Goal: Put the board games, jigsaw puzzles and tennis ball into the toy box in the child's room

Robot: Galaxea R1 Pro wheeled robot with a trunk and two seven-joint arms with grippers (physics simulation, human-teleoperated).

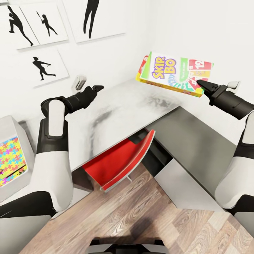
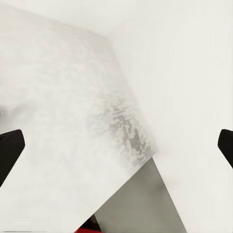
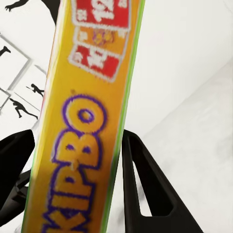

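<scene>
Skip-Bo board game (image 3: 82, 126) fills the right wrist view, spine-on, pinched between the right pincer's (image 1: 201, 84) fingers (image 3: 143, 187). Held in the air above the worktop's (image 1: 120, 109) far corner, touching nothing. Left pincer (image 1: 97, 87) spread wide, empty, low over bare worktop. Toy box (image 1: 8, 130) close beside the left arm, a jigsaw puzzle (image 1: 10, 160) lying in it. Step in hand: carrying the game to the box. Next likely calls for swinging left across the open worktop; walls close behind, red chair (image 1: 123, 158) tucked beneath.
</scene>
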